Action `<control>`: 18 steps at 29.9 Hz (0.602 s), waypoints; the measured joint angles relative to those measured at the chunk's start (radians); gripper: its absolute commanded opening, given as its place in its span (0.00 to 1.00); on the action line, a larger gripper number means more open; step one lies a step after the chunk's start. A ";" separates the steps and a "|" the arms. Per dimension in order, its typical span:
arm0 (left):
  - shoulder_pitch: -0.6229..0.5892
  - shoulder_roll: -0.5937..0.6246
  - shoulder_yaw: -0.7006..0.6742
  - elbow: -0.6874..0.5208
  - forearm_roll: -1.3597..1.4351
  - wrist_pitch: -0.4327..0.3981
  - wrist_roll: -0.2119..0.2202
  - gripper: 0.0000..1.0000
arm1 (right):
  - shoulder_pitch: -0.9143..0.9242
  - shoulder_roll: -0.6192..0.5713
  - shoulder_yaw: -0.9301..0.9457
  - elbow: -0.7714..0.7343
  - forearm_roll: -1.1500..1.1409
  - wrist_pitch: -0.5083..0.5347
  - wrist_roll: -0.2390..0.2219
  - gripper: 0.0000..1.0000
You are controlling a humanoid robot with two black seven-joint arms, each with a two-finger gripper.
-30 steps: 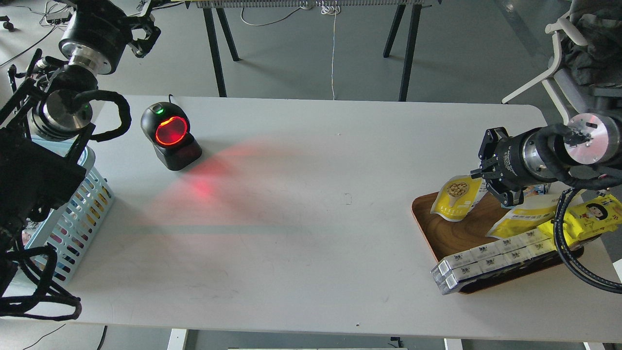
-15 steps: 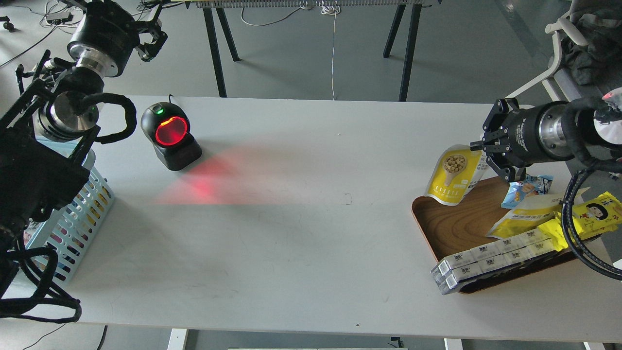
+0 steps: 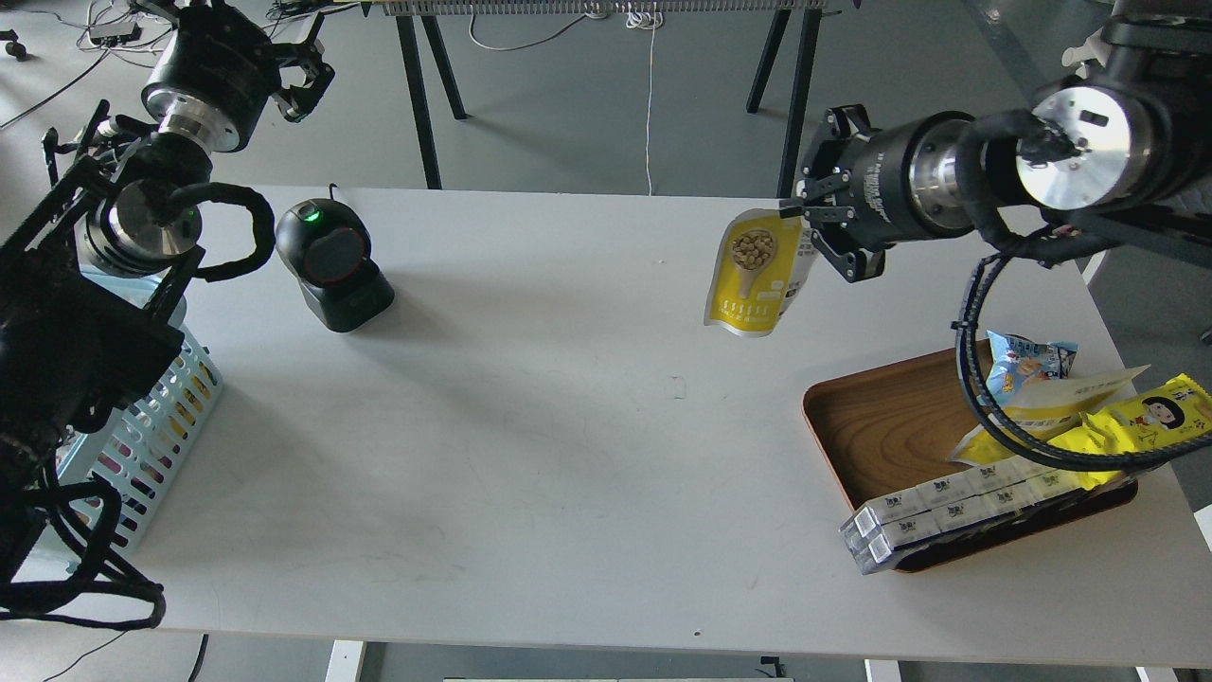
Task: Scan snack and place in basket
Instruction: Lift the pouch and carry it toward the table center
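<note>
The snack [image 3: 755,273] hangs in the air above the far right part of the white table [image 3: 587,455], pinched by its right edge in the right gripper [image 3: 816,220], nut picture facing the camera and the pouch clear of the brown wooden tray [image 3: 885,426] below and to its right. Over on the left, the black scanner [image 3: 331,263] sits well apart from it with a green light on top, and the light blue basket [image 3: 142,436] peeks out at the table's left edge, half hidden behind the left arm. The left gripper [image 3: 305,74] is up beyond the far left corner, its fingers spread open.
</note>
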 measured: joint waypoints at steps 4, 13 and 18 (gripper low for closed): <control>0.004 0.007 0.000 0.003 0.000 -0.003 0.005 1.00 | -0.041 0.113 0.041 -0.079 -0.001 0.000 0.000 0.01; 0.005 0.008 0.000 0.003 0.000 -0.008 0.007 1.00 | -0.187 0.358 0.134 -0.266 -0.049 -0.020 0.001 0.01; 0.005 0.006 0.000 0.003 0.000 -0.009 0.007 1.00 | -0.260 0.456 0.171 -0.366 -0.084 -0.021 0.001 0.01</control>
